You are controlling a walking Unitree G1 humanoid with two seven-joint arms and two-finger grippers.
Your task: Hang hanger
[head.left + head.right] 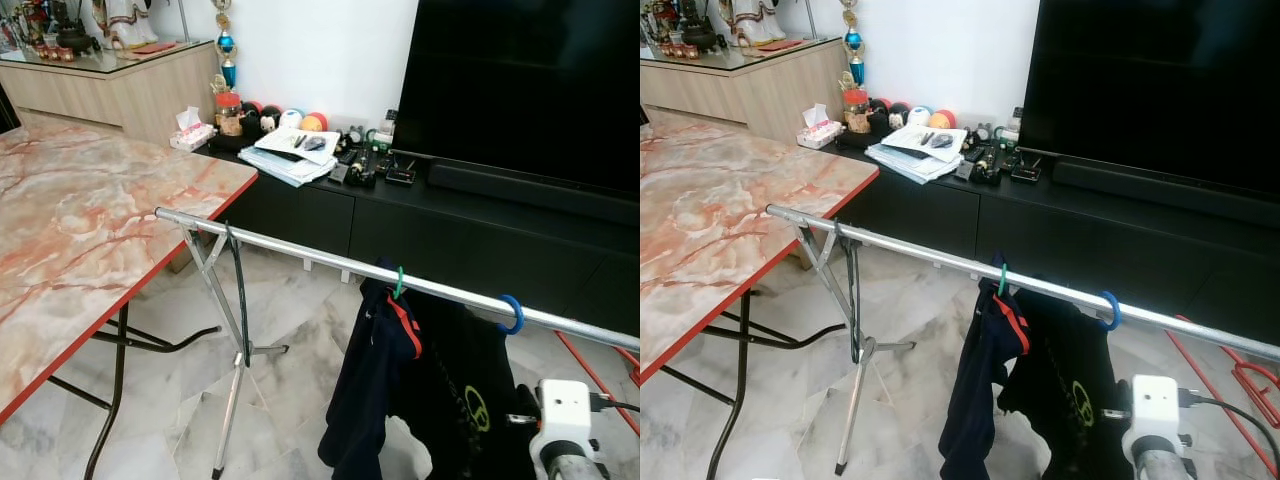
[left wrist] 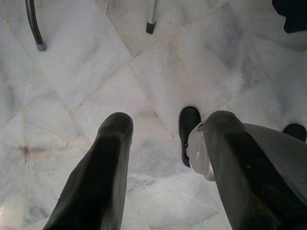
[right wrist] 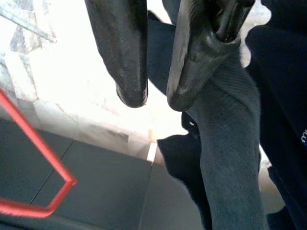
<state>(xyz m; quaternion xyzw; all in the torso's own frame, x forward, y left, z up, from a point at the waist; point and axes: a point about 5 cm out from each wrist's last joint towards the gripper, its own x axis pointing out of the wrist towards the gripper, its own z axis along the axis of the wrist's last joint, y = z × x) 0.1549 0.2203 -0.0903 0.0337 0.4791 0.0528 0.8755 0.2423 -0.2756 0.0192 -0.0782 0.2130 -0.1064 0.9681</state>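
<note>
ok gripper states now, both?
Left gripper: open, empty, hanging over the floor.
Right gripper: open, empty, beside the dark garment.

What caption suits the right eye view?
Two dark shirts hang from green and blue hangers on a rail.

left gripper (image 2: 165, 136): hangs low, pointing down, fingers (image 2: 103, 167) spread apart, nothing between them | right gripper (image 3: 156, 98): fingers (image 3: 127, 62) a narrow gap apart, nothing between the tips | right wrist (image 1: 565, 425): white housing raised at the lower right
</note>
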